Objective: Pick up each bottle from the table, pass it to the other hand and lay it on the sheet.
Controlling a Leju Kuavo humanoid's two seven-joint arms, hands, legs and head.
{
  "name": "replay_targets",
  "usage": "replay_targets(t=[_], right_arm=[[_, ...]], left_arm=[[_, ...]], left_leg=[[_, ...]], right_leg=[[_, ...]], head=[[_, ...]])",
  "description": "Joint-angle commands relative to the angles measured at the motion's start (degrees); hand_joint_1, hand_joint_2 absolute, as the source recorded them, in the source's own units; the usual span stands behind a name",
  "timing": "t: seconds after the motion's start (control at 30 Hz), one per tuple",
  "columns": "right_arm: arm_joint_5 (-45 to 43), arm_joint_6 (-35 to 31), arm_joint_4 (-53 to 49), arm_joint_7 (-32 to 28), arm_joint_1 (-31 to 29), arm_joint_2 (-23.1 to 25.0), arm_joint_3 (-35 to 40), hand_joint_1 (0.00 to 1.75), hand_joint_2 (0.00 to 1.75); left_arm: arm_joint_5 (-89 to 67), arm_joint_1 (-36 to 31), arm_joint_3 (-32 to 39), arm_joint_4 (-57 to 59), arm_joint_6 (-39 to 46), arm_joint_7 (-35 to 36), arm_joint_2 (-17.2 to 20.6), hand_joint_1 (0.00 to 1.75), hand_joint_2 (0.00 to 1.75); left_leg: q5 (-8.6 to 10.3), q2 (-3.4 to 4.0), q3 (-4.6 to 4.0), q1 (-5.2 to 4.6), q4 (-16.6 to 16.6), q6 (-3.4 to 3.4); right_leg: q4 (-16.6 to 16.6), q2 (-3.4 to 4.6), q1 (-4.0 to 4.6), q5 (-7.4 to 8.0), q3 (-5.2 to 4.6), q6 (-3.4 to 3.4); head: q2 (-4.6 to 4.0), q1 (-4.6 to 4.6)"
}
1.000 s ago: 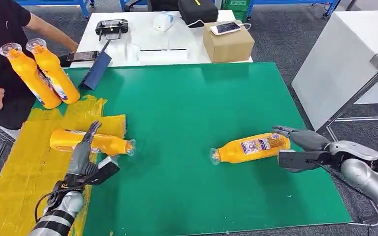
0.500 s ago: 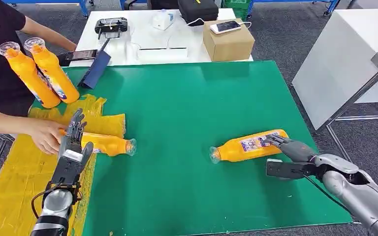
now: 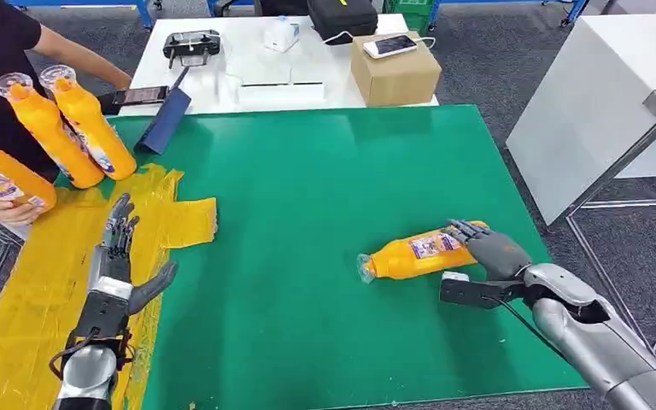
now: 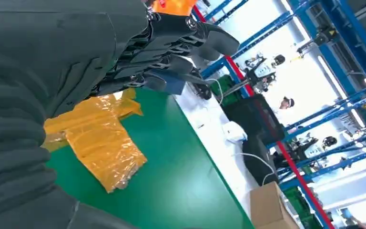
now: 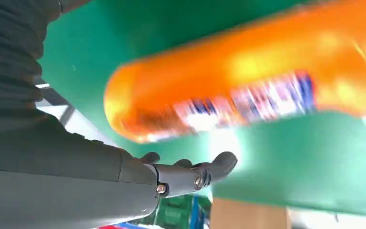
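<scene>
A: Right hand (image 3: pixel 489 256) fingers (image 3: pixel 461 229)?
B: Mine curl over the bottle (image 3: pixel 423 254) base, not clamped. It lies at 4 o'clock on the green surface (image 3: pixel 325 171).
A: Handling?
B: Probably slick, rolls; grip mid-body. My left hand (image 3: pixel 115 256) is spread, holding nothing, over the sheet (image 3: pixel 26 290).

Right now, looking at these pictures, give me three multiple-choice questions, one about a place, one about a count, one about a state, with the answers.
1. Where does the lying bottle rest?
A. green mat
B. yellow sheet
C. cardboard box

2. How many orange bottles stand upright beside the yellow sheet?
A. one
B. two
C. four

3. How is the left robot hand?
A. gripping a bottle
B. holding a phone
C. open, holding nothing

Answers: 1 A, it lies on the green mat by the right robot hand. 2 B, a pair stands there. 3 C, its fingers are spread over the sheet.
</scene>
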Motion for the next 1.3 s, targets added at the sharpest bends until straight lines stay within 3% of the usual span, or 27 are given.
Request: replay_targets(t=[0.03, 0.6, 0.8, 1.07, 1.3], right_arm=[[-0.92, 3.5, -5.34, -0.17, -0.23, -0.99, -6.23, 0.0, 1.75], [-0.63, 6.49, -1.52, -0.38, -2.31, -1.34, -4.56, 0.0, 1.75], [-2.42, 8.48, 4.14, -0.45, -5.79, -2.55, -1.28, 0.0, 1.75], [-0.44, 7.19, 22.77, -2.21, -12.7, 4.61, 3.13, 0.0, 1.75], [1.43, 8.01, 30.96, -3.98, -13.34, 8.27, 10.3, 0.0, 1.75]], left_arm=[[-0.28, 0.5, 3.32, -0.15, -0.91, 0.13, -1.22, 0.0, 1.75], [-0.41, -0.54, 3.07, 0.92, -1.13, 0.12, -1.08, 0.0, 1.75], [-0.29, -1.94, 1.91, 2.65, -1.11, 0.06, -0.5, 0.0, 1.75], [0.55, -5.42, -0.53, 6.35, -1.9, -0.25, 0.11, 0.0, 1.75], [1.9, -7.54, -1.76, 9.09, -1.71, -0.41, 0.6, 0.0, 1.75]], left_leg=[[-0.2, -0.13, 0.14, 0.11, 0.18, -0.2], [-0.09, -0.04, 0.08, 0.08, 0.05, -0.15], [-0.04, -0.06, 0.01, 0.05, 0.03, -0.11], [-0.04, 0.03, 0.19, 0.16, -0.01, -0.22], [-0.02, 0.01, 0.11, 0.1, -0.05, -0.11]], right_leg=[[0.1, 0.36, 0.07, -0.12, 0.14, -0.28], [-0.01, 0.29, 0.06, -0.02, 0.08, -0.2], [-0.01, 0.21, 0.04, 0.01, 0.02, -0.16], [-0.1, 0.48, 0.13, 0.09, 0.17, -0.29], [-0.11, 0.23, 0.1, 0.06, 0.13, -0.13]], head=[[0.0, 0.07], [0.0, 0.02], [0.0, 0.02], [0.0, 0.02], [0.0, 0.02]])
